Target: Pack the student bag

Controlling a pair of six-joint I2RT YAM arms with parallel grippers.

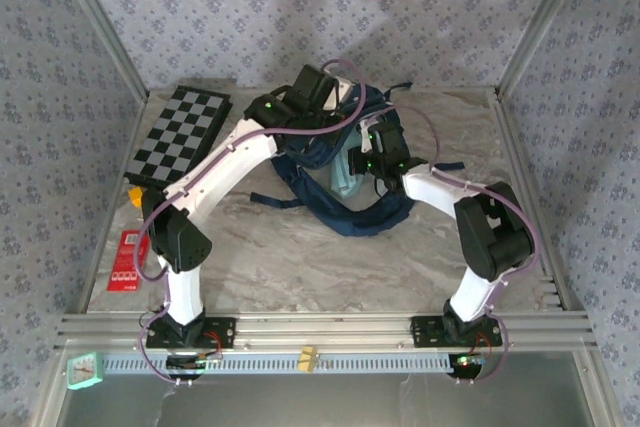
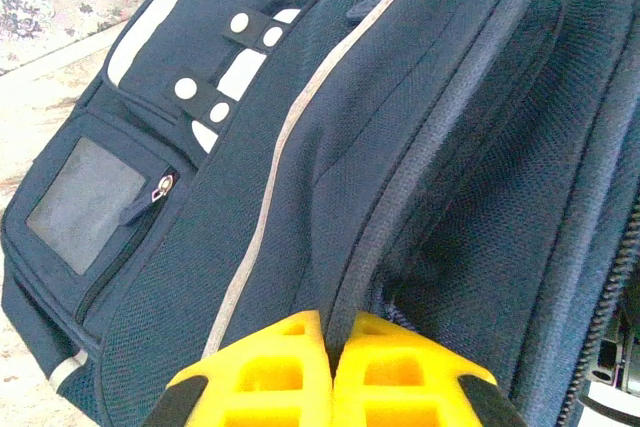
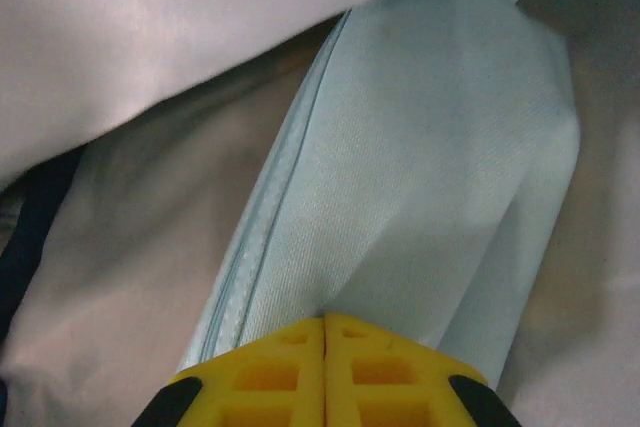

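Observation:
The navy student bag [image 1: 345, 209] lies at the back middle of the table with its main compartment open. My left gripper [image 2: 340, 322] is shut on the corded rim of the bag's [image 2: 300, 147] opening, pinching the dark piping between its yellow fingers; from above it [image 1: 318, 92] sits at the bag's far edge. My right gripper [image 3: 325, 319] is shut on a pale blue zipped pouch [image 3: 420, 147] and holds it inside the bag against the light lining. From above, the pouch [image 1: 343, 175] shows in the opening beside the right gripper [image 1: 372, 159].
A folded chessboard [image 1: 180, 132] lies at the back left. A red packet [image 1: 128, 259] and a small orange item [image 1: 134, 196] sit near the left edge. A green clock [image 1: 85, 370] and a clothespin [image 1: 308, 357] rest by the front rail. Bag straps [image 1: 275, 197] trail left.

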